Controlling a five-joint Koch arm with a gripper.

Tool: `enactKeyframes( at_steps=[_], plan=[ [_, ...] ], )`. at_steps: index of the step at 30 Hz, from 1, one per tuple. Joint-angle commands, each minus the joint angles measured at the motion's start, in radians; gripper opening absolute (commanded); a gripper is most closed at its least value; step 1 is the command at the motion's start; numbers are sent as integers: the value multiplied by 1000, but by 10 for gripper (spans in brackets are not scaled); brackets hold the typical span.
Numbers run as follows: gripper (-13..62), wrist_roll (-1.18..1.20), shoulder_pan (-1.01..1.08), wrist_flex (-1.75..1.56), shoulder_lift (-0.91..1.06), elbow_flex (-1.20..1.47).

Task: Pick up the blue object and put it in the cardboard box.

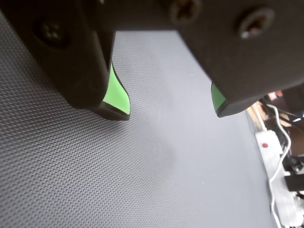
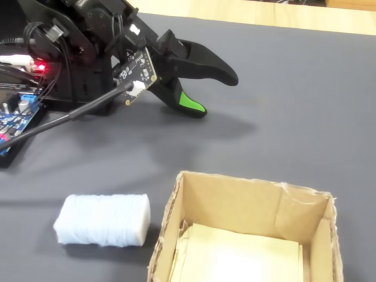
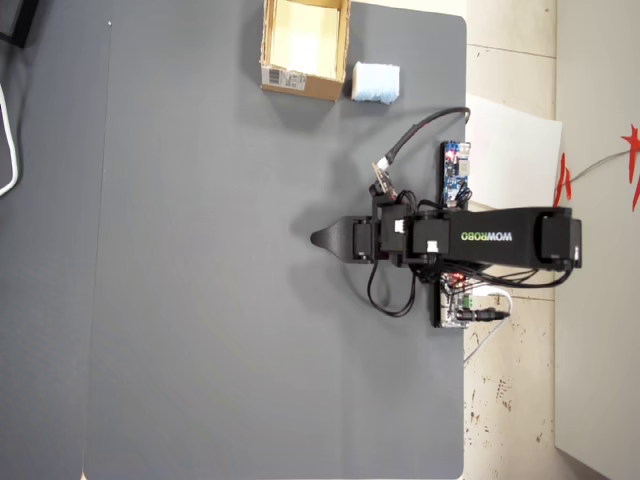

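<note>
The blue object is a pale, soft block lying on the grey mat right beside the cardboard box, apart from it by a small gap. The overhead view has the blue object to the right of the cardboard box, both at the mat's top edge. My gripper hovers low over the middle of the mat, far from both. In the wrist view the gripper is open, its green-padded fingertips wide apart with only bare mat between them. From overhead the gripper points left.
A dark-blue circuit board lies beside the arm's base, with cables running off it. A white power strip lies off the mat's right edge in the wrist view. White paper lies past the mat's right edge.
</note>
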Motion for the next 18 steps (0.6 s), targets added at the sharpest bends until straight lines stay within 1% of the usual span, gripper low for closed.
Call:
enactKeyframes(
  at_steps=[1,18],
  plan=[
    [337,23,21,101,80,38],
    [337,23,20,101,80,38]
  ],
)
